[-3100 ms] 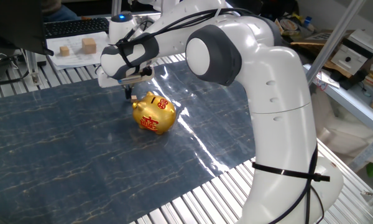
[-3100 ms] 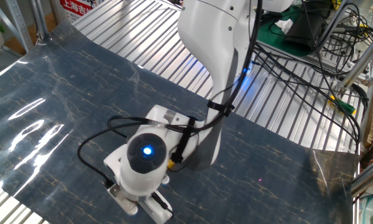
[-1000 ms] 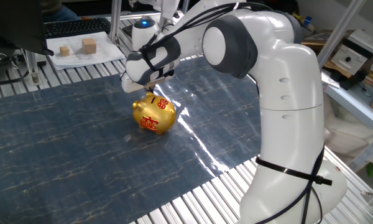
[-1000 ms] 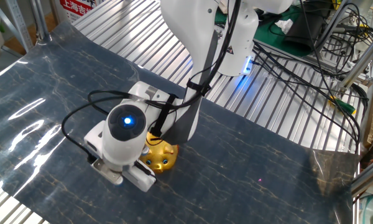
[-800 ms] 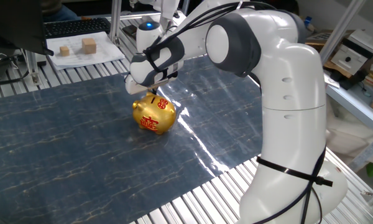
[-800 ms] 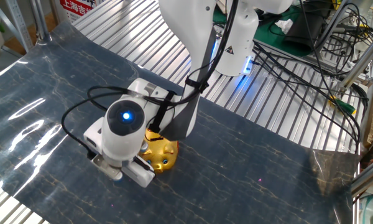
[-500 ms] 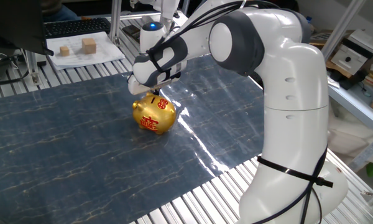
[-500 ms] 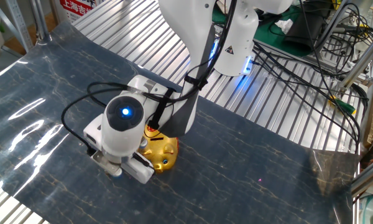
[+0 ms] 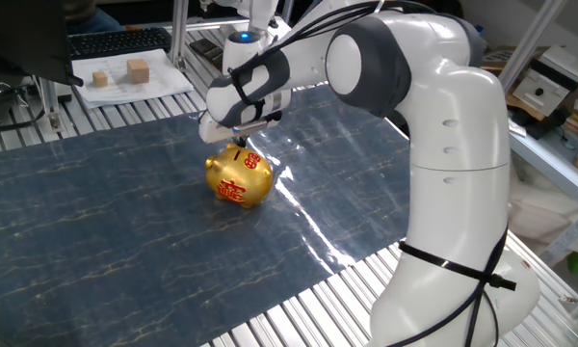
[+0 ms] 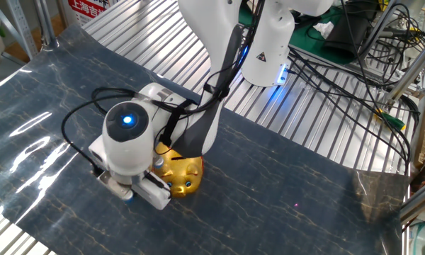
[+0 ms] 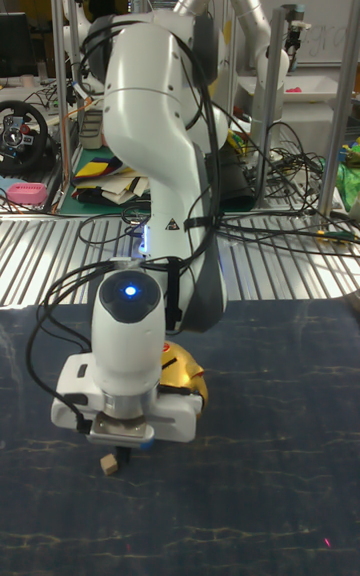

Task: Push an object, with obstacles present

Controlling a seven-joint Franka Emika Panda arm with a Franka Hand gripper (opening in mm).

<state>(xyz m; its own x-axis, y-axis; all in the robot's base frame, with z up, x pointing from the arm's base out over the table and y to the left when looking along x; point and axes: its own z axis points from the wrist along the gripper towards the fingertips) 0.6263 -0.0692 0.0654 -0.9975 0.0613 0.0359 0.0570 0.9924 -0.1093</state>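
The tiny tan cube (image 11: 108, 463) shows only in the tall fixed view, lying on the mat right beside my fingertips. My gripper (image 11: 122, 450) points straight down with its fingers together and nothing held. Just behind it stands the gold piggy bank (image 11: 187, 379), the obstacle. In one fixed view the gripper (image 9: 239, 143) hangs at the far edge of the piggy bank (image 9: 239, 179), and the cube is hidden there. In the other fixed view the hand (image 10: 131, 190) covers the cube and part of the piggy bank (image 10: 183, 177).
A blue marbled mat (image 9: 125, 241) covers the ridged metal table. Larger wooden blocks on white paper (image 9: 121, 72) and a keyboard (image 9: 116, 40) lie beyond the mat's far edge. Cables (image 10: 354, 78) run across the metal slats near the arm's base.
Over the last three seconds the gripper has travelled from the piggy bank's left side along its far side. The cube is now out of sight behind it in one fixed view. The piggy bank has stayed put.
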